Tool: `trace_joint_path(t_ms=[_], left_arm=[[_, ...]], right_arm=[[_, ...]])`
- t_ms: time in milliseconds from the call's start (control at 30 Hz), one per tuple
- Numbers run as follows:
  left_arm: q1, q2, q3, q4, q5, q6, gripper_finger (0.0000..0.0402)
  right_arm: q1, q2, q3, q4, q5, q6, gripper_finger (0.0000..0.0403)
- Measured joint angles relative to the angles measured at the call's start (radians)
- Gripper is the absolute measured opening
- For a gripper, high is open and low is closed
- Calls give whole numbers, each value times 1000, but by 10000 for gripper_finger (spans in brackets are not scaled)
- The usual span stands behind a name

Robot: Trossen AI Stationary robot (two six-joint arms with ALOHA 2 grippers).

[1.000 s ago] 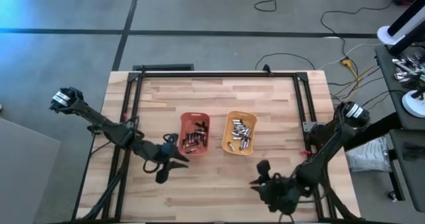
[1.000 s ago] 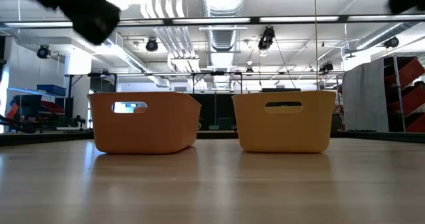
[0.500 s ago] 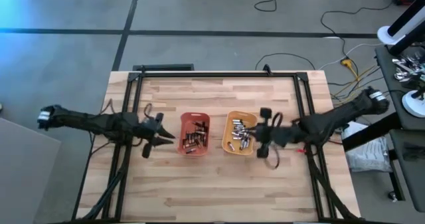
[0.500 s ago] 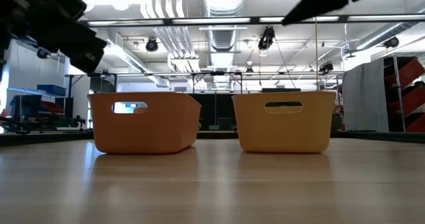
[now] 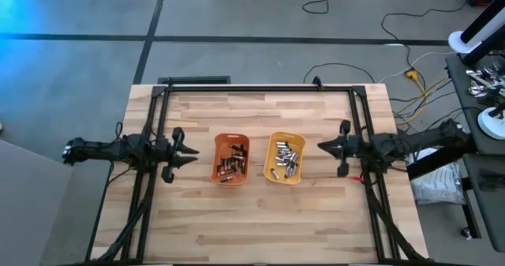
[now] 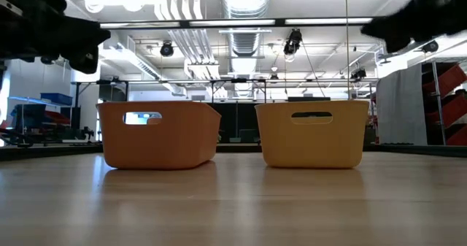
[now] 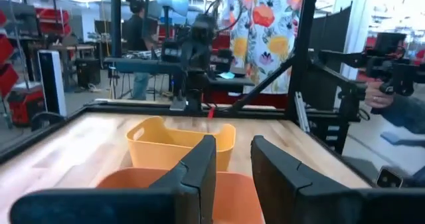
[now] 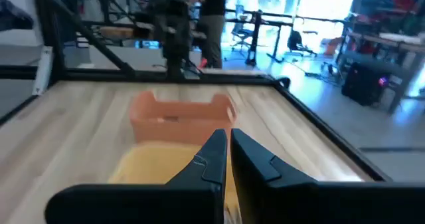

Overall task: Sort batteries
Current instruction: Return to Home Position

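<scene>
Fingers of the left gripper (image 5: 188, 154) stand a little apart with nothing between them. Those of the right gripper (image 5: 325, 147) are all but together and likewise empty. Both grippers hang above the table (image 5: 260, 219), pointing inward at each other from opposite sides. Just ahead of the left fingertips sits the orange bin (image 5: 232, 137). Ahead of the right ones, across a similar gap, sits the yellow bin (image 5: 286, 135). The two bins stand side by side, close but not touching. In the orange bin lie dark batteries (image 5: 230, 166) with coppery bands, in the yellow one silvery batteries (image 5: 289, 159), and no loose cell shows on the wood around them. The sorting looks done, so the step in hand seems to be the retreat to rest. What follows should need no grasp, only drawing each arm back clear of the bins.
</scene>
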Motion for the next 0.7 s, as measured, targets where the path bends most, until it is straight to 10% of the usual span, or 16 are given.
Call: trace_joint_path(t_ms=[167,500,700], left_arm=[[0,4,0,-21,0,7,76],[1,12,40,62,-118,-5,76],[1,30,76,80,-118,-7,76]], right_arm=[[-51,-280,-113,-139,-64,196,13],[-409,-176,-206,28,-525,233,9],[-480,-124,-205,60,-580,94,10]])
